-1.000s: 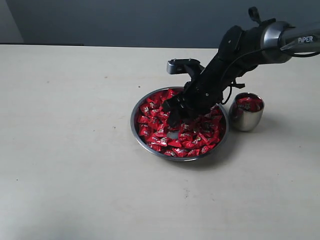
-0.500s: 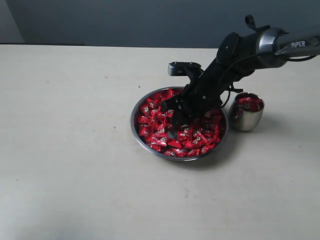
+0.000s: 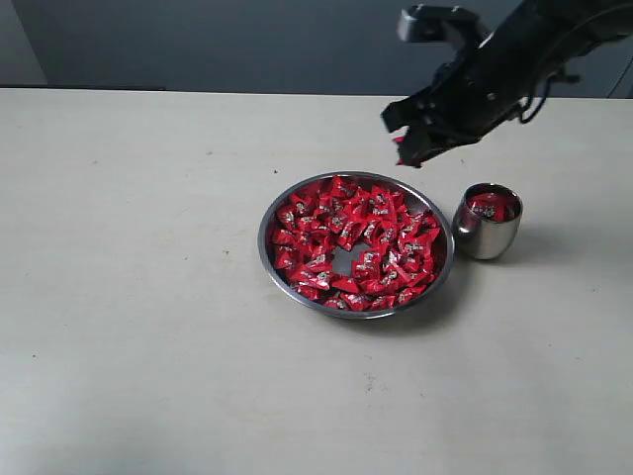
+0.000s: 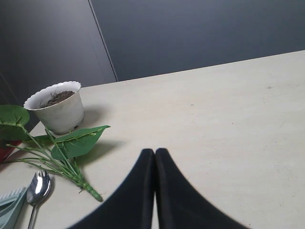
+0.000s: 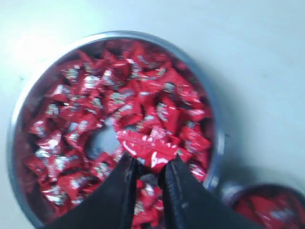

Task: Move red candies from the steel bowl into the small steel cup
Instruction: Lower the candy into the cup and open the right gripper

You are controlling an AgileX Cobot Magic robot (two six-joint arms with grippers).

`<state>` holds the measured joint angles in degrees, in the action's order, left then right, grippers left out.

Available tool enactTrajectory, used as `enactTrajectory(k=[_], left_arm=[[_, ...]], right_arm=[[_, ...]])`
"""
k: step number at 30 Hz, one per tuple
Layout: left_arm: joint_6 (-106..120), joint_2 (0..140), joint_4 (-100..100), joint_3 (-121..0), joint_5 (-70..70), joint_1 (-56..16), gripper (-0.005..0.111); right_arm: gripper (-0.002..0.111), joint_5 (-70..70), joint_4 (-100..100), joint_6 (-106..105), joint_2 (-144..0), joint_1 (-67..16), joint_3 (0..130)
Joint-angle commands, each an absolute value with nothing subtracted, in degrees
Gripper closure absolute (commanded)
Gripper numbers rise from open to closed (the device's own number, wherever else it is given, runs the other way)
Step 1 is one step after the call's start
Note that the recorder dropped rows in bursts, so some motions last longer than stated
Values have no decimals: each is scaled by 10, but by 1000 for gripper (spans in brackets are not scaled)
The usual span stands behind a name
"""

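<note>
The steel bowl sits mid-table, full of red candies around a bare patch at its centre. To its right stands the small steel cup with red candies inside. My right gripper hangs in the air above the bowl's far right rim, shut on one red candy that sticks out past its fingertips. Below it the right wrist view shows the bowl and part of the cup. My left gripper is shut on nothing over bare table and is out of the exterior view.
Near the left gripper are a white pot of soil, a green leafy sprig lying on the table, and a metal spoon. A dark wall runs along the table's far edge.
The right gripper closed down among the candies in the bowl, then rose up and to the right toward the cup with a red candy in its jaws.
</note>
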<state>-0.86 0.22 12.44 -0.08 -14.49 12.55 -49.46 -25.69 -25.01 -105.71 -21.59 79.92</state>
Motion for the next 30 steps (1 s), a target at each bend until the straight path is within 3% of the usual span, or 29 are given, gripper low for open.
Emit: enactTrajectory(k=[1, 7, 27, 30], left_arm=[[-11, 0, 127, 0, -137, 124, 106], [-11, 0, 127, 0, -137, 124, 106], [-11, 0, 127, 0, -137, 124, 106], [-11, 0, 127, 0, -137, 124, 106]], right_arm=[[108, -537, -187, -210, -1041, -145, 796], [108, -531, -187, -208, -1043, -88, 758], [108, -492, -248, -254, -1085, -87, 731], [95, -492, -248, -255, -1084, -87, 731]])
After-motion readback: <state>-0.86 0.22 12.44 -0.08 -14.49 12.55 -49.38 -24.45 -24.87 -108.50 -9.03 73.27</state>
